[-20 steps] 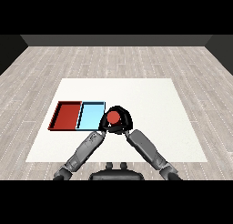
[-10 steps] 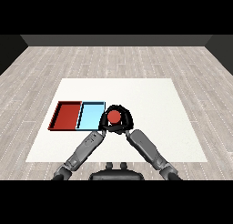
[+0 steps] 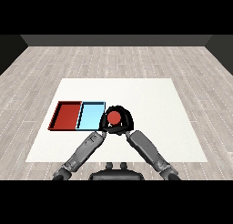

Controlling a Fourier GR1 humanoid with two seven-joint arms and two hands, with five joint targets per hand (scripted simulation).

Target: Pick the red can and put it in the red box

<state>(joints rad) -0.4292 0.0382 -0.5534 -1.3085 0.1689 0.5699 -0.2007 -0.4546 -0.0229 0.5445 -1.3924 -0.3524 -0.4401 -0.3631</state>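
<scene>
The red can (image 3: 113,117) is held up between my hands, just right of the light blue tray (image 3: 90,116), near the table's front middle. My right hand (image 3: 126,123) is curled round the can, its fingers arching over the can's far side and down its left. My left hand (image 3: 103,131) sits low at the can's left, close to the light blue tray's near right corner, partly merged with the right hand's dark fingers. The red tray (image 3: 67,116) lies left of the blue one and holds nothing.
The two trays lie side by side on the white table (image 3: 154,100). Both grey forearms come in from the lower corners and meet at the can. Bare tabletop stretches to the right and behind.
Almost nothing differs; the can and the right hand around it stay beside the light blue tray, shifting by only a pixel or two.
</scene>
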